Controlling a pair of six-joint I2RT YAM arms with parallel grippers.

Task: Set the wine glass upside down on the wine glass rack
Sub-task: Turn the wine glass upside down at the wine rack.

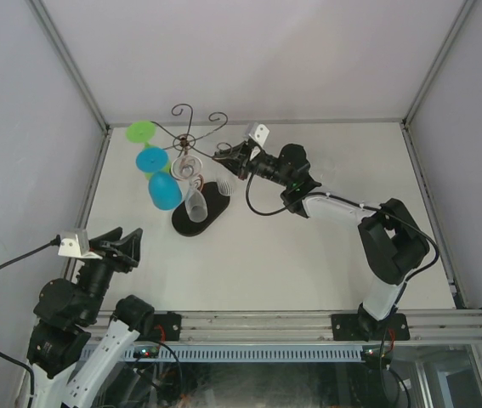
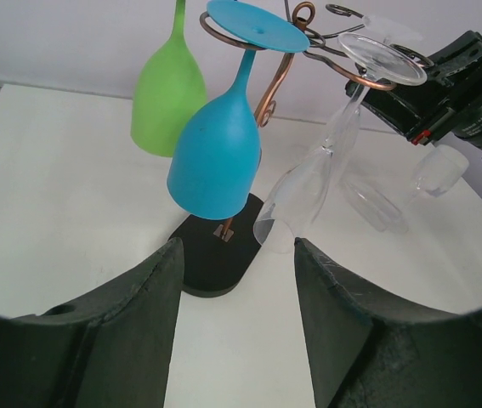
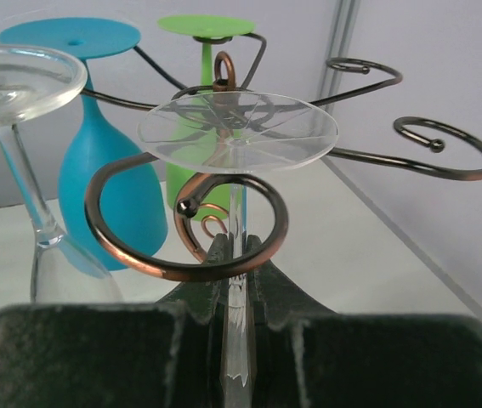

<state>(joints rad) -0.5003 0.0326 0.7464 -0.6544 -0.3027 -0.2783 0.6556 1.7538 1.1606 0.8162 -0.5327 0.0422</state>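
The wine glass rack (image 1: 188,138) stands at the back left on its black oval base (image 2: 211,274). My right gripper (image 3: 239,246) is shut on the stem of a clear wine glass held upside down. Its round foot (image 3: 237,132) sits just above a coppery scroll arm (image 3: 181,272), and the stem passes down through the curl. Its bowl (image 2: 439,170) hangs below the right gripper (image 1: 230,158). My left gripper (image 2: 238,246) is open and holds nothing. The left gripper (image 1: 126,242) stays near the table's front left, well short of the rack.
Three glasses hang upside down on the rack: a green one (image 2: 169,89), a blue one (image 2: 215,149) and a clear one (image 2: 300,191). Two scroll arms (image 3: 445,157) at the back carry nothing. Cage walls close in the table's left, back and right.
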